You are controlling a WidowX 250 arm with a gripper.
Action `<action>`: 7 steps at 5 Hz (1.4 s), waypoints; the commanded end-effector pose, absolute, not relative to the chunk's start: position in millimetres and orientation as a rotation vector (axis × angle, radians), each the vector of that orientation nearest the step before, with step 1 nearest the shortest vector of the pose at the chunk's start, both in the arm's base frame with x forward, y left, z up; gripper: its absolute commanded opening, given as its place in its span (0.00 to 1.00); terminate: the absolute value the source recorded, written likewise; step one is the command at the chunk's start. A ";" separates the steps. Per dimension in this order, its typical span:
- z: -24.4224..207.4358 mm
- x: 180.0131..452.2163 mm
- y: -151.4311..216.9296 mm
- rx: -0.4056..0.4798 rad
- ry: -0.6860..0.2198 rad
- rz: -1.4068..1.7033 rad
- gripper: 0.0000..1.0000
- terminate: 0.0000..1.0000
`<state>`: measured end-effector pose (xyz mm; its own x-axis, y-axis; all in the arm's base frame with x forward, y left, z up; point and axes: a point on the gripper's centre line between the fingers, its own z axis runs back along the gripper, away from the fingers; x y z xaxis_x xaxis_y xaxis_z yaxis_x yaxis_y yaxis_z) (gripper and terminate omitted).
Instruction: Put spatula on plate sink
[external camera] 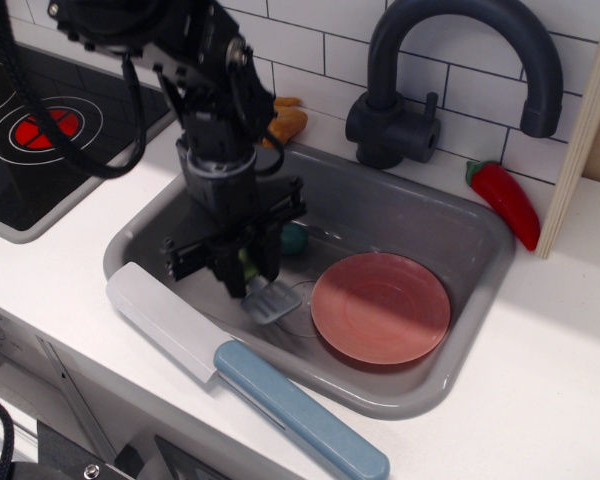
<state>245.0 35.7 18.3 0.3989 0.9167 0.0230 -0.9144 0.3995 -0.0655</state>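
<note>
Pincer (245,268) hangs over the left half of the sink (450,225), fingers pointing down and closed on the green handle of the spatula (264,297). Only a sliver of green shows between the fingers. Grey slotted blade sticks out below and to the right of the pincer, tilted; whether it touches the sink floor cannot be told. Blade sits just left of the plate (381,307), apart from it.

Plate lies flat on the sink floor, right of centre. A small teal object (294,238) sits on the sink floor behind the pincer.

Knife (242,367) rests on the white desk (540,390) along the sink's front-left rim. Faucet (450,75) at the back edge. Red pepper (505,201) by the back right corner. Stove (42,130) at left.
</note>
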 end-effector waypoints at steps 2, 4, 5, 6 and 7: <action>25.8 282.0 -9.7 -0.079 -0.115 1.430 0.00 0.00; 7.2 286.6 -31.6 -0.011 -0.106 1.443 0.00 0.00; 2.4 287.5 -31.2 0.015 -0.064 1.398 1.00 0.00; 17.0 291.2 -26.8 -0.054 -0.069 1.389 1.00 0.00; 37.0 291.9 -18.3 -0.096 -0.065 1.385 1.00 0.00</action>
